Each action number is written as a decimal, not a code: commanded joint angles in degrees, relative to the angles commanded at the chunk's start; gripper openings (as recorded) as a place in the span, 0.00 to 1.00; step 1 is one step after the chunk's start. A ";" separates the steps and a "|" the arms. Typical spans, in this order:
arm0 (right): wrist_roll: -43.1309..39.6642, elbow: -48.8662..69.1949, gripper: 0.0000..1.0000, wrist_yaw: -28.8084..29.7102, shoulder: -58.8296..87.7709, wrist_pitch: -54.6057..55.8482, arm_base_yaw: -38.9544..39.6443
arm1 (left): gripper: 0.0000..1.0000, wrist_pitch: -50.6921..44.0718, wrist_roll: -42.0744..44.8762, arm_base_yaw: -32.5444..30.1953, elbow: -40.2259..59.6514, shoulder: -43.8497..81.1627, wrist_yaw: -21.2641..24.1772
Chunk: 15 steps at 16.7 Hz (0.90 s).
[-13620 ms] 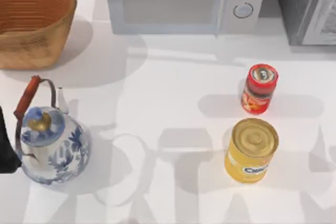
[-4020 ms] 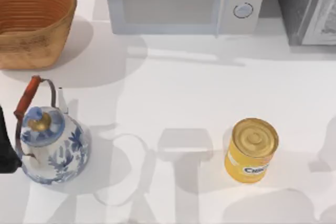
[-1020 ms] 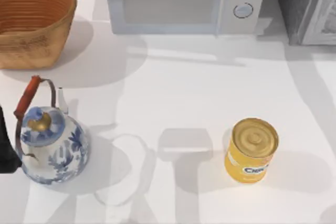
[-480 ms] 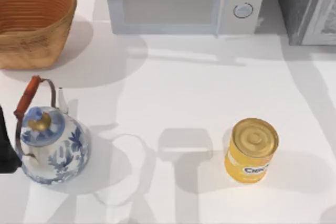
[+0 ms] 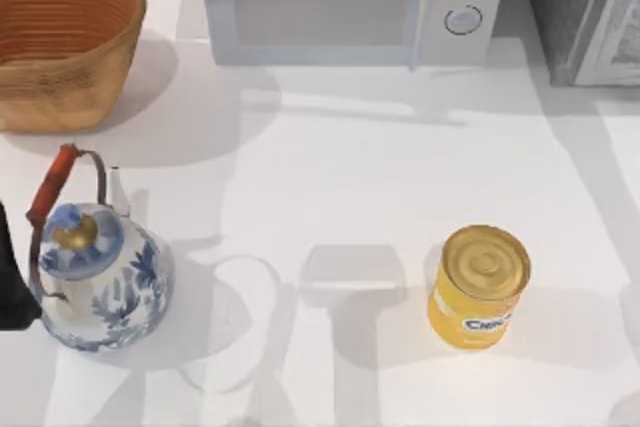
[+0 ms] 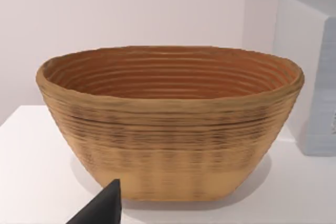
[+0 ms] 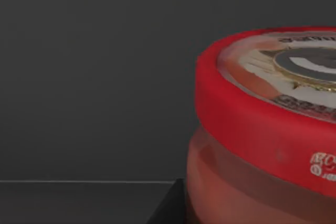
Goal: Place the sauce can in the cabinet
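Red-rimmed sauce can, silvery pull-tab top, translucent red-orange body, sits close before dark grey cabinet wall; right tool's state cannot be told.

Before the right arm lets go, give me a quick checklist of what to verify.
1. Sauce can upright: ok, red rim level, top facing up.
2. Can off the table: ok, the table holds the yellow can.
3. Can inside the cabinet: cannot tell; dark grey wall and a ledge behind it.
4. Can resting on a surface: cannot tell, base hidden.
5. Left arm clear: ok, parked at the table's left edge, facing the basket.
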 joint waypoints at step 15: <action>-0.01 12.26 0.00 -2.27 14.50 2.58 -2.55 | 1.00 0.00 0.00 0.00 0.00 0.00 0.00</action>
